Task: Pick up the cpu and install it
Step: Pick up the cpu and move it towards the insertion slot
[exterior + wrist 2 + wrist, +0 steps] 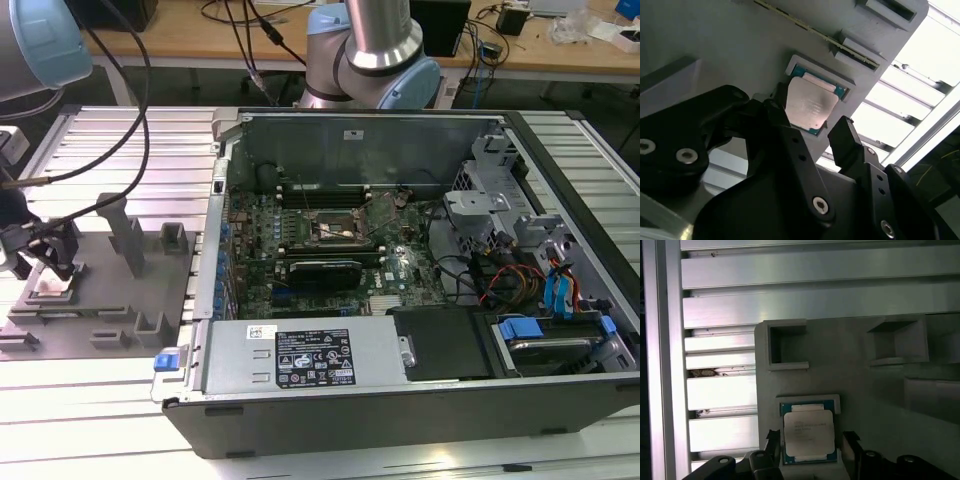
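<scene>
The cpu (808,432) lies flat in a pocket of the grey fixture (865,380). The gripper (810,440) is spread, one finger at each side of the cpu, apart from it. In the exterior view the fixture (110,300) stands at the left of the open case (420,400).

Hand (811,439) low, pointing dwn; both fingers (849,441) spread apart, not closed.
</scene>
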Tool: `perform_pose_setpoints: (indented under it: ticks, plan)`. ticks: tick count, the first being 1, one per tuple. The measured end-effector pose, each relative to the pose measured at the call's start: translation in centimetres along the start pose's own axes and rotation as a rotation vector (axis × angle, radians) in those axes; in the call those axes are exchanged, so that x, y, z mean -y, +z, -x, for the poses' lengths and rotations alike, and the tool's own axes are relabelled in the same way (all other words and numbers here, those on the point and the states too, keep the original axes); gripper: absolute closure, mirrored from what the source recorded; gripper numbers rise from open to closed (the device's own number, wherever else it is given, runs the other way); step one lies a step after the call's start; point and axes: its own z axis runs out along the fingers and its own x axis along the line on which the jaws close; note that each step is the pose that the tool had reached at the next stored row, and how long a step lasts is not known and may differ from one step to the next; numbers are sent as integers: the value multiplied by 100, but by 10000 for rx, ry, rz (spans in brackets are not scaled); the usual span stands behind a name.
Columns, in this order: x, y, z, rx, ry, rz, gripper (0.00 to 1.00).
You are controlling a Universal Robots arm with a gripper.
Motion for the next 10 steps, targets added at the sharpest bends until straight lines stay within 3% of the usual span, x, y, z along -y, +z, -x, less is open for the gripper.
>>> perform_pose_setpoints:
  ticks: [5, 10]
  plan:
    - [3, 60, -2, -5, -1, -3, 40]
    - [2, 63, -3, -5, 0, -4, 38]
